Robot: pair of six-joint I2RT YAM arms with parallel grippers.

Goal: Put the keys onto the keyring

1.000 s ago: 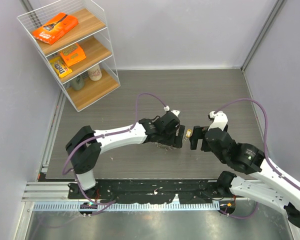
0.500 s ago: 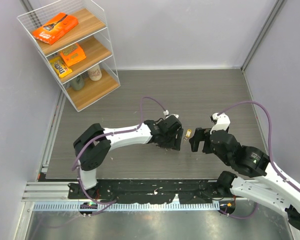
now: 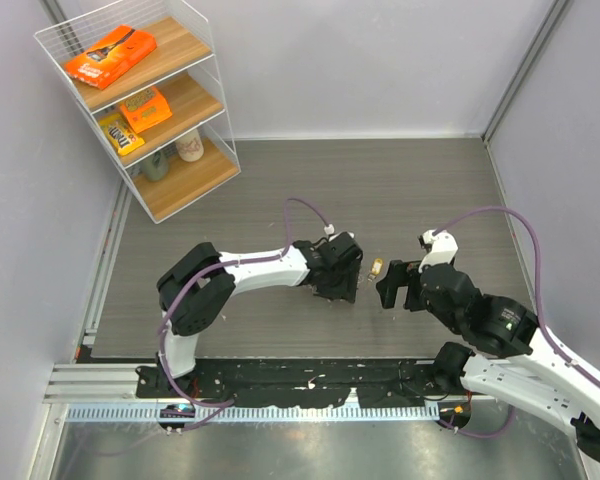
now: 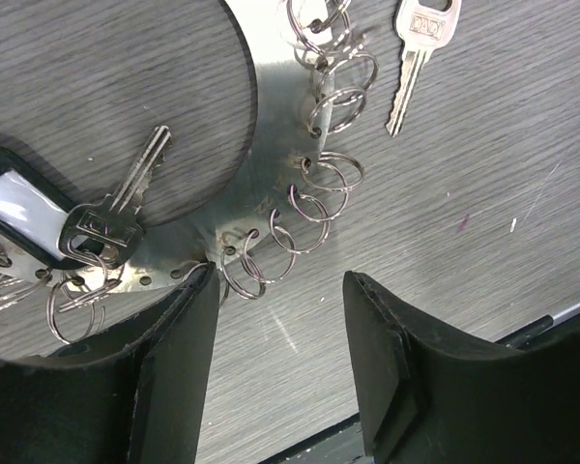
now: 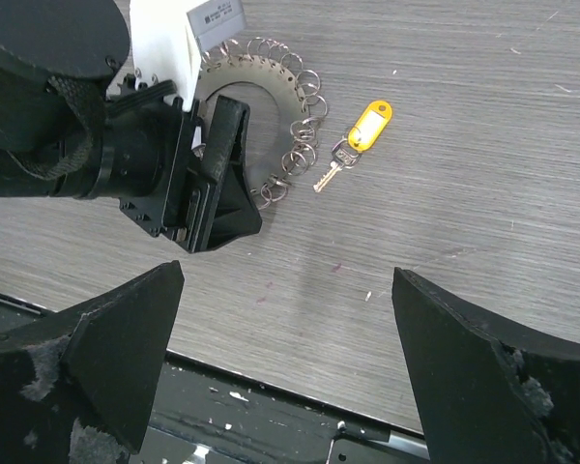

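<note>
The keyring (image 4: 271,155) is a flat silvery metal loop with many small split rings along its rim; it also shows in the right wrist view (image 5: 271,97). A silvery key (image 4: 126,193) on a dark tag lies across its inner edge. A second key (image 4: 416,58) lies loose beside the rings, joined to a yellow tag (image 5: 371,126) (image 3: 377,267). My left gripper (image 4: 282,290) (image 3: 338,285) hovers open at the loop's near rim, one finger (image 4: 174,367) over the plate edge, nothing between the jaws. My right gripper (image 5: 288,280) (image 3: 388,288) stands wide open over bare table, apart from both.
A wire shelf (image 3: 140,100) with snack packs and bottles stands at the back left. The table's near edge and a black rail (image 5: 271,406) run just below both grippers. Walls close the sides.
The left gripper's jaws have narrowed and its arm has folded in, bringing the gripper slightly nearer the front edge. The right gripper has shifted a little toward the front.
</note>
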